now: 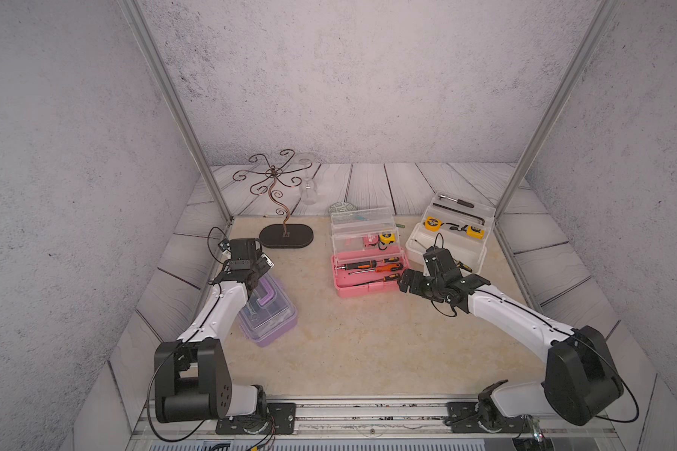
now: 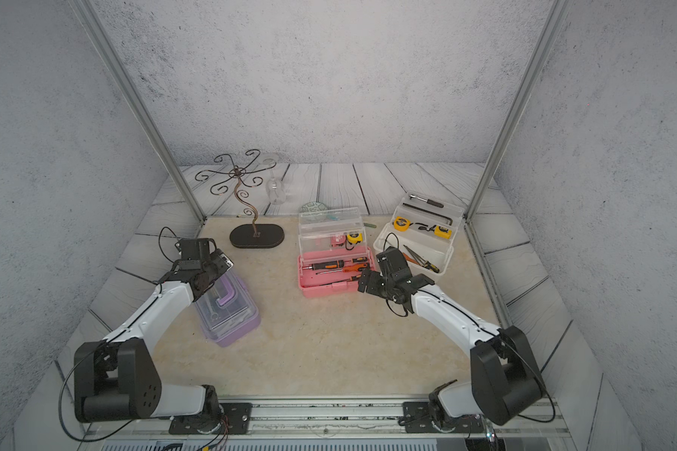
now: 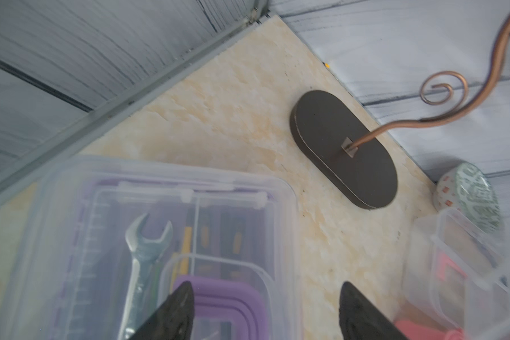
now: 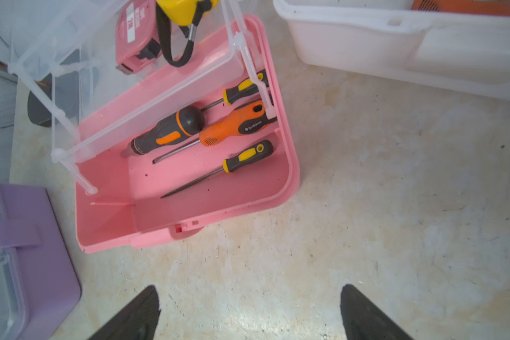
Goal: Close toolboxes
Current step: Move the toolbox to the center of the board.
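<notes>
From where I stand the purple toolbox (image 1: 268,312) looks done: its clear lid lies flat on the base, and the box sits directly under the left jaws. Those are spread wide and hold nothing, with the purple handle (image 3: 227,297) lying below the gap between them. Whether its latch is snapped I can't tell. The pink toolbox (image 1: 364,289) is the one in hand, I'd say. It stands open just ahead of the right jaws, its clear lid (image 1: 362,226) reared up at the far side and the screwdrivers (image 4: 233,126) bare in the base. The right jaws are also wide and empty, over bare tabletop (image 4: 365,206) beside the box's near corner. The white toolbox (image 1: 468,255) gapes open too, just beyond them. Next, I reckon, the right jaws must reach past the base to the lid's top edge and tip it forward and down without dragging the light box
</notes>
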